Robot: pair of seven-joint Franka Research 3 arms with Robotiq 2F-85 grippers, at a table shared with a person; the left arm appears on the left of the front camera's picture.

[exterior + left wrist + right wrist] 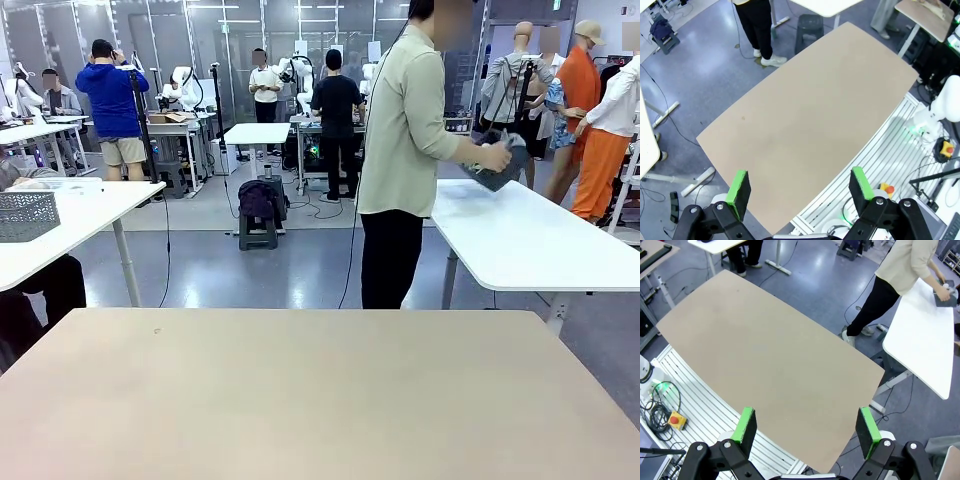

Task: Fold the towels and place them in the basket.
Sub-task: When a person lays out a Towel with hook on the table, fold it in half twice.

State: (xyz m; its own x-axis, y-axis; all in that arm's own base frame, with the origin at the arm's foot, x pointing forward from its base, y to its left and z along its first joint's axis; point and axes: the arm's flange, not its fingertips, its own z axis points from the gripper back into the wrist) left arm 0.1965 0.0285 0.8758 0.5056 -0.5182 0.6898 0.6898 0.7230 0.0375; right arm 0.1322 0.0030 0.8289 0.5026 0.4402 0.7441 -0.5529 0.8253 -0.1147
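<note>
Holds the left end effector (800, 186) high over the beige desk (810, 110), wrist tipped so the fingers point down at the top, released, green pads (738, 187) spread wide. Poises the right end effector (807, 426) just as high above the same desk from the other side, released too, pads (867, 426) wide apart. Faces, across the desk, a person (400, 150) turned side-on toward a white table (540, 240) at right, elbows bent, forearms stretched over its near corner, hands (492, 157) gripping the dark basket (500, 178), tilted and just above that tabletop, well apart from either end effector. Shows a pale grey scrap (517, 143) at the basket's top edge; cannot tell whether it is a towel. Sees a lighter grey perforated bin (25, 215) on another white table at far left.
</note>
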